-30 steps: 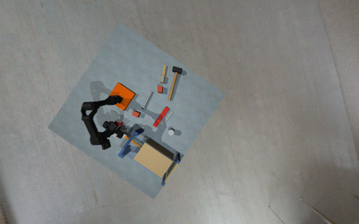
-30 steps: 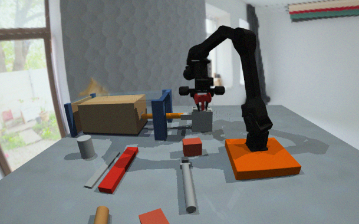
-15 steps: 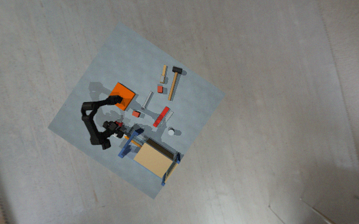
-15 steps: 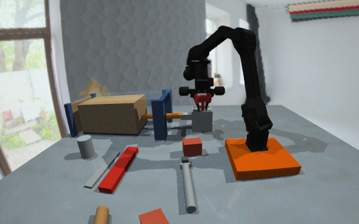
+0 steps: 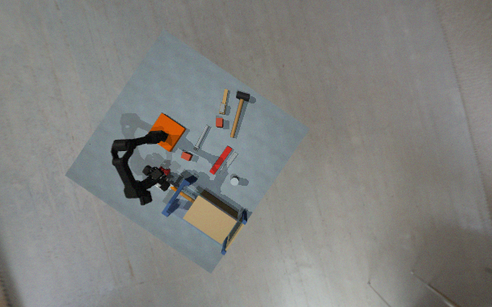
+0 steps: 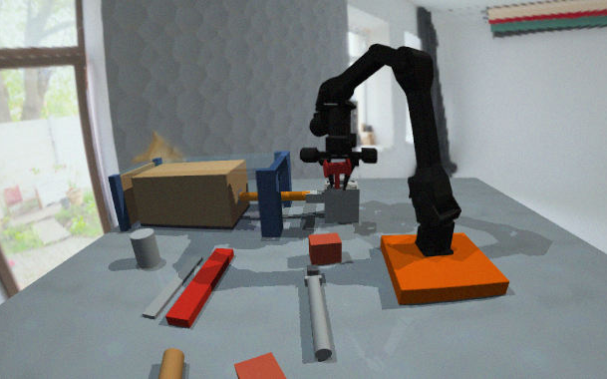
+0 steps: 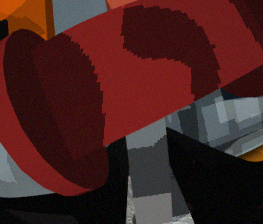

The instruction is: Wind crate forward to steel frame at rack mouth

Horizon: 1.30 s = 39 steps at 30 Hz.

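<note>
My gripper (image 6: 338, 186) (image 7: 144, 135) is shut on the red winch handle (image 5: 165, 171) (image 6: 337, 169) (image 7: 147, 65), below its spool-shaped grip. The handle stands upright over the grey winch (image 6: 342, 205); its lower end and the round hole are hidden. My fingertips are close to the winch top. The cardboard-brown crate (image 5: 212, 218) (image 6: 186, 199) sits flat inside the clear-panelled cubby. An orange strap (image 6: 293, 195) runs from its front through the blue steel frame (image 5: 177, 198) (image 6: 269, 204) to the winch. A gap shows between crate front and frame.
A red block (image 5: 187, 156) (image 6: 325, 248) and a grey wrench-like tool (image 5: 202, 138) (image 6: 319, 316) lie on the camera side of the winch. A red bar (image 5: 220, 160) (image 6: 201, 286), a thin grey strip (image 6: 173, 289), a grey cylinder (image 5: 234, 180) (image 6: 145, 248) and a mallet (image 5: 237, 117) lie farther off.
</note>
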Available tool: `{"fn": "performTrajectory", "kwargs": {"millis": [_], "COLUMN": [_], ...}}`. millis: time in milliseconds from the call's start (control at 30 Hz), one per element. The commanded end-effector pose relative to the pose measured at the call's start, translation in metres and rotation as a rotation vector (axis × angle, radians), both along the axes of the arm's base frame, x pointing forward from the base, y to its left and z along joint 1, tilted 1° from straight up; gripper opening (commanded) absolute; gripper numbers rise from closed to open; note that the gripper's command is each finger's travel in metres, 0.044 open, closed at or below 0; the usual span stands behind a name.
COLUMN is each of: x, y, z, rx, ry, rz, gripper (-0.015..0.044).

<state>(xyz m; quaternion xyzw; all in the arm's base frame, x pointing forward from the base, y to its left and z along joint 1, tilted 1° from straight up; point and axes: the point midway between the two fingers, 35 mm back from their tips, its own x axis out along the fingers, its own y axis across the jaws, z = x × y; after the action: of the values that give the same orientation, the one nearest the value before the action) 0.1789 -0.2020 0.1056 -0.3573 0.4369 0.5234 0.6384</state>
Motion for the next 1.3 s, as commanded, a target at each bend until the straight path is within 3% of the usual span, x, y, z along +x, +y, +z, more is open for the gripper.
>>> {"fn": "performTrajectory", "kwargs": {"millis": [0, 1267], "x": [0.001, 0.0033], "y": [-0.001, -0.0015], "z": [-0.0035, -0.0121], "rx": [-0.002, -0.002], "ry": [-0.001, -0.003], "rz": [-0.022, -0.066], "gripper": [0.0, 0.0]}}
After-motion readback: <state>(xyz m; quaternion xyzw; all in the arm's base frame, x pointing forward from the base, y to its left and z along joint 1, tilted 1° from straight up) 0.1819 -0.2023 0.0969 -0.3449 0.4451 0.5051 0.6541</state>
